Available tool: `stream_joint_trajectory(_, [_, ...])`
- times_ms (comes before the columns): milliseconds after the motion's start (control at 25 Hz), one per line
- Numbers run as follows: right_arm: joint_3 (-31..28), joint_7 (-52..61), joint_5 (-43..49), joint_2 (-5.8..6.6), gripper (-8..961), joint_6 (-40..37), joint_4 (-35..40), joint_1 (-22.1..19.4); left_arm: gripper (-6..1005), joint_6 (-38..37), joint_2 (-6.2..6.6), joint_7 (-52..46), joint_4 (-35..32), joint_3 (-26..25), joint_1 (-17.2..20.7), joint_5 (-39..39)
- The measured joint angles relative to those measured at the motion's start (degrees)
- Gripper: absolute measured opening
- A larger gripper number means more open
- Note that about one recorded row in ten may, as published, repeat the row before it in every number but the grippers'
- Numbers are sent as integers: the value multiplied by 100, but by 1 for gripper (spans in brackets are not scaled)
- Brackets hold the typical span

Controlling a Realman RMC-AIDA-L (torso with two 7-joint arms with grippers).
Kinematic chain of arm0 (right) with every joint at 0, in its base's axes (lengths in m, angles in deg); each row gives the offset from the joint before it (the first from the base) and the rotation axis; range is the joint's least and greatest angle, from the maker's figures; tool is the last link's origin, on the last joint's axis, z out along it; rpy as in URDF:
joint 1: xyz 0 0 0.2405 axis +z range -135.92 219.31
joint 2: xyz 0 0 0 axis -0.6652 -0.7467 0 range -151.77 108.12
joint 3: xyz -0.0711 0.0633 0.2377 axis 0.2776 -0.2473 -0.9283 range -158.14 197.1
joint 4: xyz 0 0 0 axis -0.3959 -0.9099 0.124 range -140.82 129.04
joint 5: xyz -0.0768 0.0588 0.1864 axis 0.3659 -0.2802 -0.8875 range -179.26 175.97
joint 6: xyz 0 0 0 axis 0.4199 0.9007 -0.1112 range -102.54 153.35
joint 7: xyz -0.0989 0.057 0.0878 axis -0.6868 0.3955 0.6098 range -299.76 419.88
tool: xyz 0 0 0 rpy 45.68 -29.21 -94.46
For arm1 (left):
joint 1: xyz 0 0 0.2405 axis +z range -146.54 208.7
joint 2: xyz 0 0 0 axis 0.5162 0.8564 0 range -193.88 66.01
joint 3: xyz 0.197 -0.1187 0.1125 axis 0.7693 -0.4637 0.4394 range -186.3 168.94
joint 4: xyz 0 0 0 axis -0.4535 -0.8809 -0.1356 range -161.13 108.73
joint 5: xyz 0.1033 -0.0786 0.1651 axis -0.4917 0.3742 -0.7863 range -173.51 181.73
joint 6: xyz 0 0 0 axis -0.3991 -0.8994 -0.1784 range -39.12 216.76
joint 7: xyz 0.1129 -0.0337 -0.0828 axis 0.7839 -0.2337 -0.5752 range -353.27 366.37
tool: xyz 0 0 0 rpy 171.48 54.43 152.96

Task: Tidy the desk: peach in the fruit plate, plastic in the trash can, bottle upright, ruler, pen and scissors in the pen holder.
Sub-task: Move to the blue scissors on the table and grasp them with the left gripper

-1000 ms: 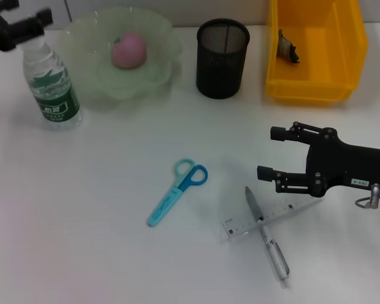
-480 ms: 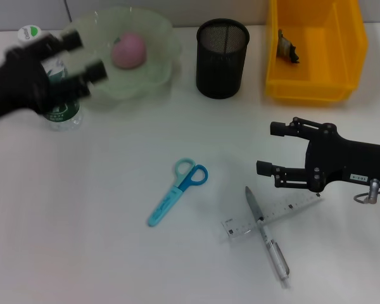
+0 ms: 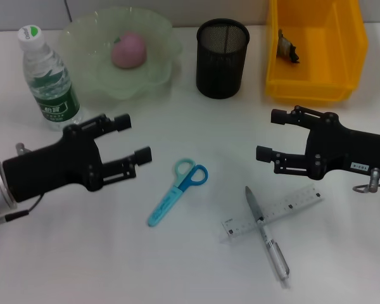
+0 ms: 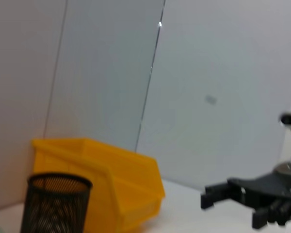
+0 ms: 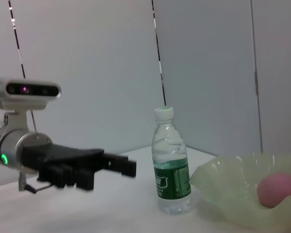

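— Nearest the robot on the desk (image 3: 63, 253), what lies loose?
— Pen (image 3: 267, 234) crossing the ruler (image 3: 272, 212); scissors (image 3: 177, 190) between both grippers.
— Grippers?
— Left gripper (image 3: 134, 139) and right gripper (image 3: 266, 143) hover, jaws apart, holding nothing.
— Farther back?
— Bottle (image 3: 49, 79) upright, peach (image 3: 128, 50) in the fruit plate (image 3: 158, 44), pen holder (image 3: 222, 57), plastic (image 3: 287, 46) in the trash can (image 3: 354, 38). Only the head view shows the plastic.

Two black robot hands on silver arms

The left gripper (image 3: 134, 138) is black, with two long thin fingers (image 3: 107, 121) and a shiny silver ring at its wrist. The right gripper (image 3: 270, 135) is black too, with a small white label and a silver loop. A small green light glows on the left arm.
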Motion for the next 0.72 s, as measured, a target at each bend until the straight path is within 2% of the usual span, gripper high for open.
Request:
stream_joint_trajectory(400, [66, 19, 64, 12, 829, 108, -59, -107, 798, 186, -60, -104, -64, 33, -53, -333])
stream_joint_trajectory(560, [100, -27, 71, 24, 829, 68, -49, -197, 799, 260, -62, -732, -460, 261, -215, -451])
stream_joint_trajectory(720, [203, -207, 283, 27, 829, 82, -45, -329, 799, 301, -68, -1434, -991, 443, -373, -885])
